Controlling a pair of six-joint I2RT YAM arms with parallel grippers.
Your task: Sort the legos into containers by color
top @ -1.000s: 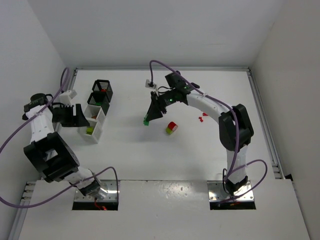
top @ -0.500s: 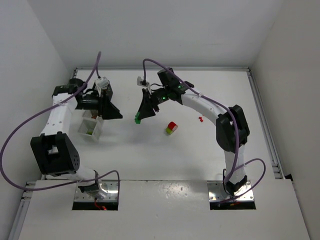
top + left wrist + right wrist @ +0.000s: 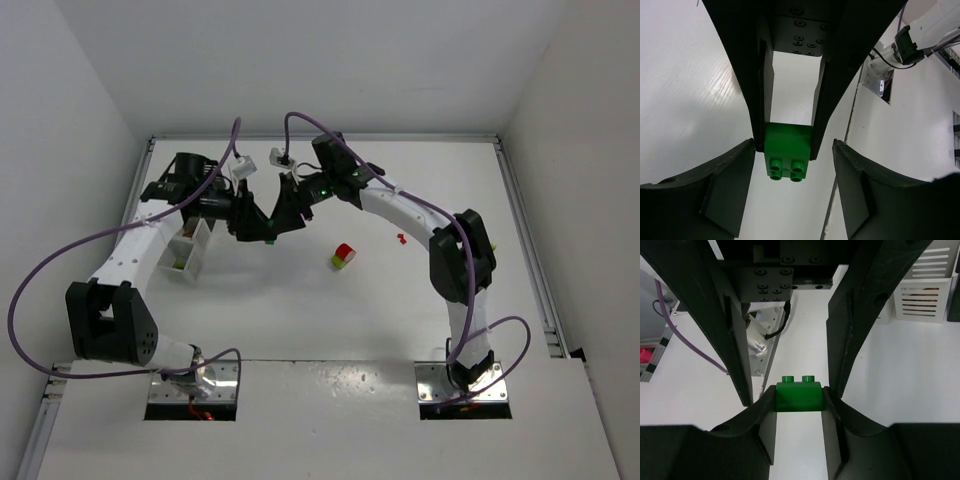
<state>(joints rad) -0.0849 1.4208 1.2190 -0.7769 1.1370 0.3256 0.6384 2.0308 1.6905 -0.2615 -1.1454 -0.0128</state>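
Note:
A green lego sits clamped between the tips of my right gripper, studs pointing away from its wrist. My left gripper faces it head-on, open, and its fingers stand on either side of the same green lego without touching it. From above, both grippers meet at the green lego, right of the containers. A white container shows below the left arm; the left arm covers the black ones. A red and yellow-green block lies on the table.
Tiny red pieces lie right of the block. In the right wrist view a white slatted container stands at the upper right. Purple cables loop over both arms. White walls enclose the table on the left, back and right.
My left arm has swung from the containers to the right, meeting the right gripper. The right gripper has carried the green lego a little leftward.

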